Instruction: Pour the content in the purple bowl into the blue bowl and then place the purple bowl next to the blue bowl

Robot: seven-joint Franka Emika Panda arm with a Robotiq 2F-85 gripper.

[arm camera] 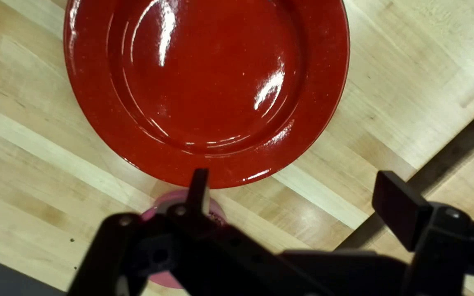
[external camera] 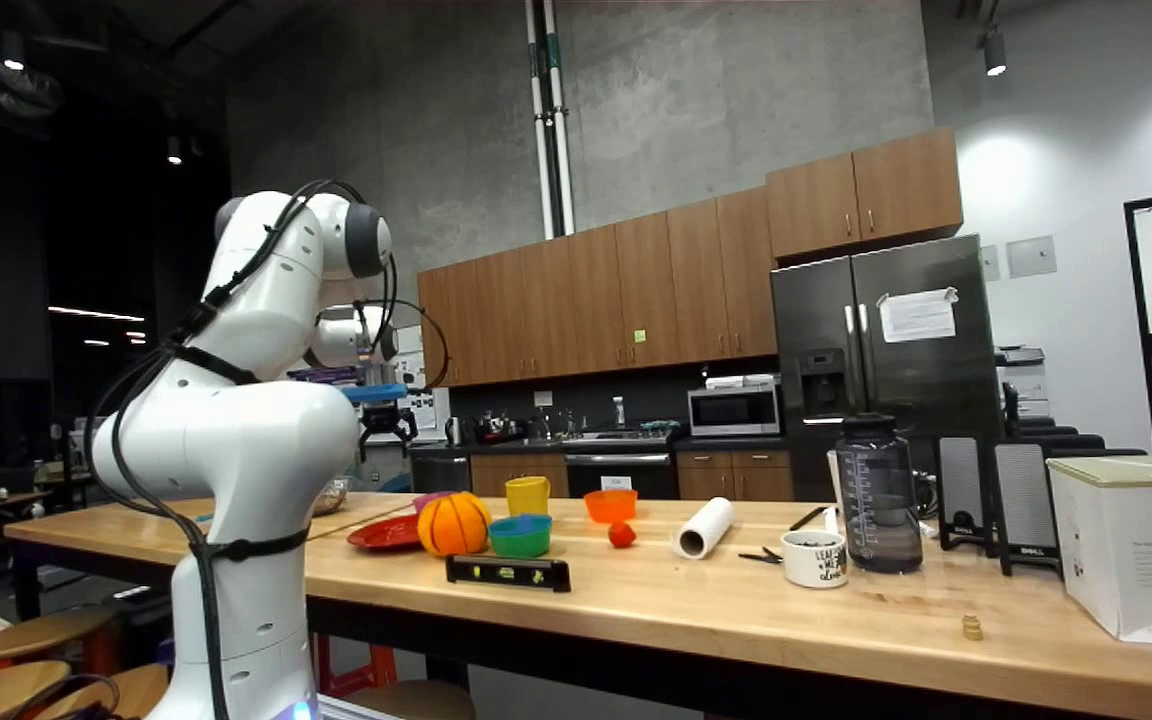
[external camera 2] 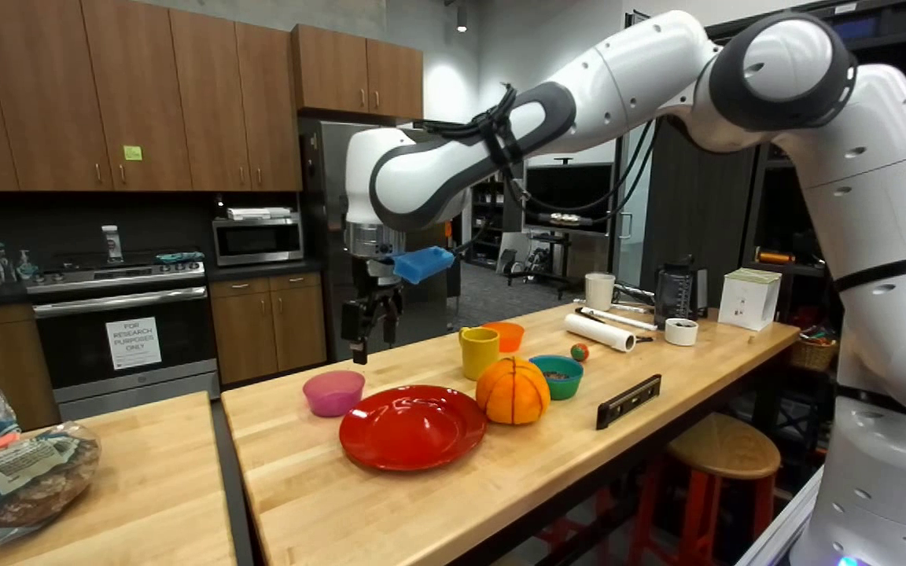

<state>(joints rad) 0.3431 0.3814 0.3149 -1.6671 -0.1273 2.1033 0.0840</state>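
In an exterior view my tool [external camera 2: 375,351] hangs above the bench [external camera 2: 311,487], just left of the frame's centre, fingers pointing down and standing wide apart.

The purple bowl [external camera 2: 333,397] sits on the bench in the lower left half of that same frame, below my tool and a touch to the left; a gap shows between my lower fingertip and the rim. The bowl is upright, mouth facing up, its axis vertical; the rim is round, equally broad every way. In the wrist view I see it low and left of centre, partly hidden behind one of my fingers, with some dark bits [arm camera: 217,219] showing inside.

The red plate [external camera 2: 414,428] lies just beside it and fills the upper middle of the wrist view. The blue bowl [external camera 2: 567,388], rather blue-green to me, stands right of centre in the exterior frame, also upright and mouth up, well apart from the purple one. Between plate and blue bowl sits a round orange thing [external camera 2: 513,391] with dark lines.
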